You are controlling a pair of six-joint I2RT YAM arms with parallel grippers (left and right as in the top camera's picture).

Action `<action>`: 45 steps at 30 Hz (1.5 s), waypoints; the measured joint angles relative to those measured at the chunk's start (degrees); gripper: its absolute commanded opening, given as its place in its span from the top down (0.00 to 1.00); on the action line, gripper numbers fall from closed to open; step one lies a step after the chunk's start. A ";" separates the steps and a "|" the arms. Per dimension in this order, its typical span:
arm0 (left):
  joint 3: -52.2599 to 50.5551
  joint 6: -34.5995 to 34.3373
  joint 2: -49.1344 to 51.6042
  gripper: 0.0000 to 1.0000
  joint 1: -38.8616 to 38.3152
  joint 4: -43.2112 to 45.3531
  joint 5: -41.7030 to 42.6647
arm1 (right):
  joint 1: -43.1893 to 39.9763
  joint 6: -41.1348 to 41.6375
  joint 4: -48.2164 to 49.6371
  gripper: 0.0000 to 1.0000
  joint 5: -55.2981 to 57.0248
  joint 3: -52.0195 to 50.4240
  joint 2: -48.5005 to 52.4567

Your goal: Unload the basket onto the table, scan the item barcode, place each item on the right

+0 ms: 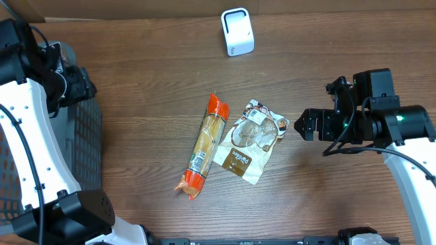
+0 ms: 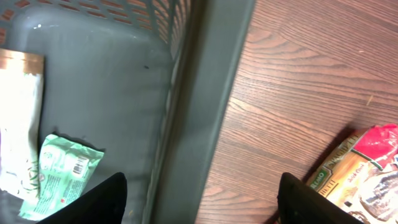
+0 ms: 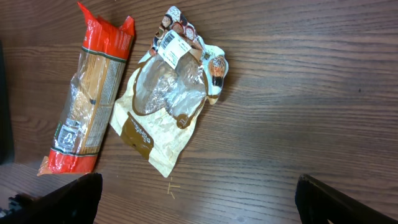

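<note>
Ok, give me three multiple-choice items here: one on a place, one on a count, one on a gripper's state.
1. Where is the white scanner? A) table's far edge B) in a gripper C) between the packets
2. Packets lying on the bare tabletop? A) one B) two C) four
3. The right gripper is: A) open, empty B) shut on a packet C) shut on the scanner
1A, it stands alone beyond the packets; 2B, the pasta packet and the brown pouch; 3A, its fingers stand apart with nothing between them.
</note>
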 measured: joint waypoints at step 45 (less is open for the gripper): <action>-29.42 -1.05 -8.52 0.25 18.40 24.15 -10.60 | 0.00 0.00 -0.02 0.00 0.00 0.02 0.00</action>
